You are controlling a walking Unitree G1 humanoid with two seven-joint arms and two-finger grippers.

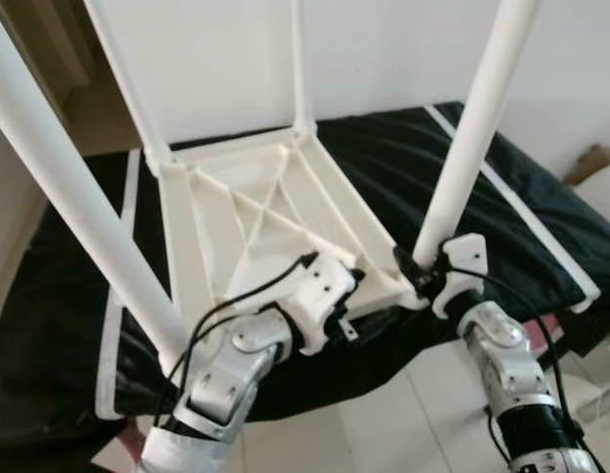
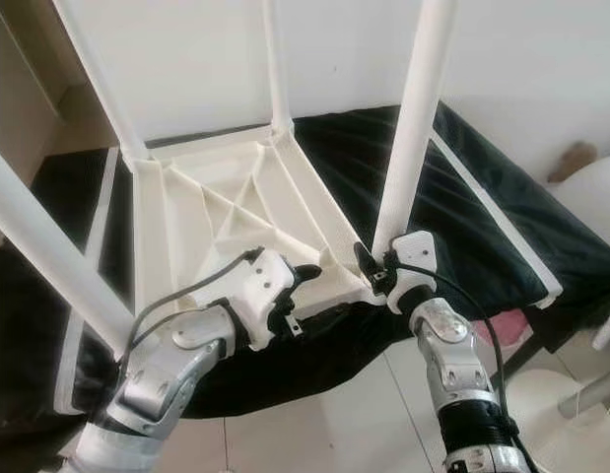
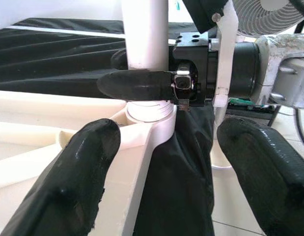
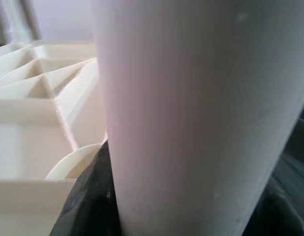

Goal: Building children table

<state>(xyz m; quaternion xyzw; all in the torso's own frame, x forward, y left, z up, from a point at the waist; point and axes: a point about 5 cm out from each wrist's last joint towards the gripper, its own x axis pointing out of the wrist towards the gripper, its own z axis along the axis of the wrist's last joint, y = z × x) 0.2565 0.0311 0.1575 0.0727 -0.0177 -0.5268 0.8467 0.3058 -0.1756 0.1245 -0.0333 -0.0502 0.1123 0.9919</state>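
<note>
Your right end effector (image 1: 426, 268) is clamped around the near-right leg (image 1: 477, 128) of the upturned white children's table, right at the foot of the leg where it enters the corner socket; in the left wrist view you can see one black finger (image 3: 134, 84) wrapped across the leg just above the socket collar. Your left end effector (image 3: 166, 162) is spread open with nothing between its fingers, poised at the near edge of the tabletop (image 1: 255, 212), just beside that same corner and pointing toward the right end effector. The tabletop lies upside down, ribbed underside up, on a black cloth (image 1: 541, 212) with white trim. Four white legs rise from its corners, and the near-left leg (image 1: 78, 217) slants up past your left arm. Pale floor (image 1: 383, 424) lies below the cloth's near edge.
</note>
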